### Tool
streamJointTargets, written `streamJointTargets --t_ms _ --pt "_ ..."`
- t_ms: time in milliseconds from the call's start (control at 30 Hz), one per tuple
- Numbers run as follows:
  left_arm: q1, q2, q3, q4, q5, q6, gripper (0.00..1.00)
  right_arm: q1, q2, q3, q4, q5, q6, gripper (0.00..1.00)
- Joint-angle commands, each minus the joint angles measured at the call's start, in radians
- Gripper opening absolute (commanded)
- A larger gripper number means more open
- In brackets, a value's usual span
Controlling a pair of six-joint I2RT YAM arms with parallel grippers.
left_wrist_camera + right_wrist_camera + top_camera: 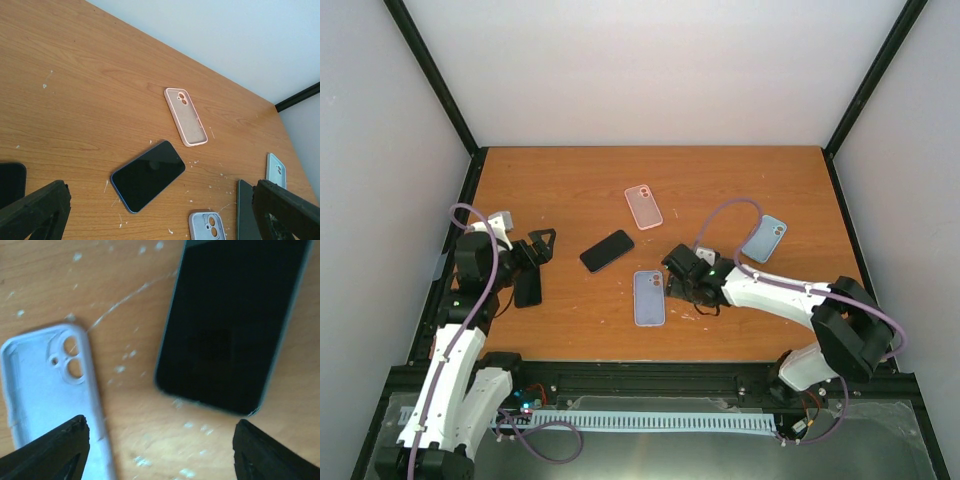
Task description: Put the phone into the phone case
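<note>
From above, the right gripper (682, 278) hangs low just right of the lilac case (649, 298) and hides whatever lies under it. A spare phone (607, 250) lies mid-worktop (550, 180), with the pink case (643, 206) beyond it. The left gripper (538, 248) hovers by the left edge, well apart from these.

At the left wrist, the jaws stand wide with nothing between them.

At the right wrist, the jaws are spread and grip nothing. Below them the phone (235, 325) lies flat, dark face up, just beside the lilac case, which lies hollow side up. The phone is not in the case.

The step in hand looks like positioning for a grasp. The next move calls for taking the phone by its long edges, lifting it over the case, matching its camera corner to the cut-out and pressing it down.
</note>
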Motion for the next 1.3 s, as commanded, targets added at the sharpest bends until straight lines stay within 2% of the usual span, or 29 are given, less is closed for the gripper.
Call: streamJointTargets --t_ms 0,167,400,567,1267 --pt "-0.006 0.005 0.014 0.007 -0.001 0.015 0.99 -0.080 0.000 0.026 -0.068 0.133 -0.026 0.82" --pt "-0.005 0.006 0.014 0.007 0.002 0.016 0.99 -0.145 0.044 0.051 -0.034 0.164 -0.043 1.00" --pt "-0.006 0.006 0.014 0.009 0.005 0.018 1.00 -0.205 0.149 0.102 0.022 0.150 -0.081 1.00" --pt "-0.006 0.004 0.013 0.012 0.012 0.018 0.99 -0.238 0.199 0.108 0.059 0.129 -0.103 0.96" --pt "-0.006 -0.007 0.012 0.018 0.021 0.020 0.99 -0.248 0.284 0.117 0.087 0.120 -0.113 0.87"
